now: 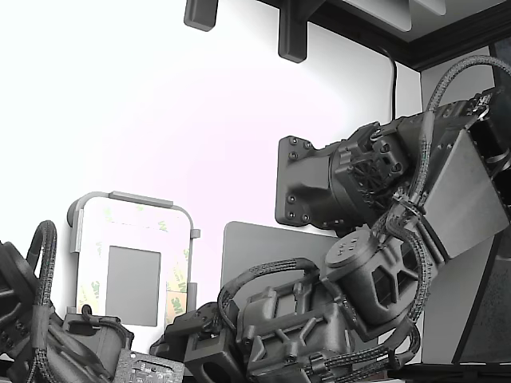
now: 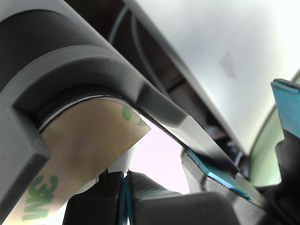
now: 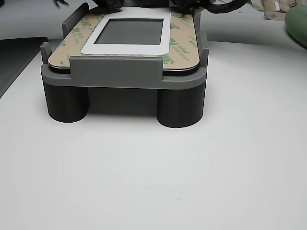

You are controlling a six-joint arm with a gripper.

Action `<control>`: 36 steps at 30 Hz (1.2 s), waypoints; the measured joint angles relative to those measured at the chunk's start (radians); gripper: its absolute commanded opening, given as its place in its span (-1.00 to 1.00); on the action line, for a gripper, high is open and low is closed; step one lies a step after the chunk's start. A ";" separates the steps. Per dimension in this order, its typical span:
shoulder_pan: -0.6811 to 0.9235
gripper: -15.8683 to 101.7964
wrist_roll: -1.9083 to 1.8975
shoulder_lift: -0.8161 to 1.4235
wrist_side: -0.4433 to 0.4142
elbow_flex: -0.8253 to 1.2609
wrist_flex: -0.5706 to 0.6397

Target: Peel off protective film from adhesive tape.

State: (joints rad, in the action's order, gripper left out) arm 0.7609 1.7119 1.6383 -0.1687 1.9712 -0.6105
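Note:
A white plate with a grey square lies in a grey holder. The adhesive tape frames the square, and the tan protective film printed with green 3M logos faces it. The exterior view shows the same plate with film along its edge. My gripper hangs at the plate's near corner. Close up in the wrist view, the film curves under the holder's corner. The blue-padded fingertips are pressed together; the gripper is closed.
The holder stands on two dark round legs on a white table. Loose tan strips lie at the back right of the other view, beside a green object. A grey mat and a second arm show in the exterior view.

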 measured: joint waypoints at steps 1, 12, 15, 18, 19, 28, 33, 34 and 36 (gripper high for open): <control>0.000 -0.91 0.000 0.000 0.000 0.000 0.000; 0.000 -0.91 -0.003 0.018 0.002 0.028 0.015; 0.002 -0.91 -0.005 0.020 0.002 0.028 0.009; 0.002 -0.91 -0.005 0.021 0.002 0.028 0.003; 0.002 -0.91 -0.005 0.021 0.002 0.028 0.003; 0.002 -0.91 -0.006 0.029 0.005 0.025 -0.014; 0.002 -0.91 -0.006 0.031 0.006 0.025 -0.017; 0.002 -0.91 -0.006 0.031 0.006 0.025 -0.018; 0.002 -0.91 -0.006 0.032 0.006 0.025 -0.020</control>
State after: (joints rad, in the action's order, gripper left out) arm 0.7624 1.7058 1.6705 -0.1626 1.9957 -0.6305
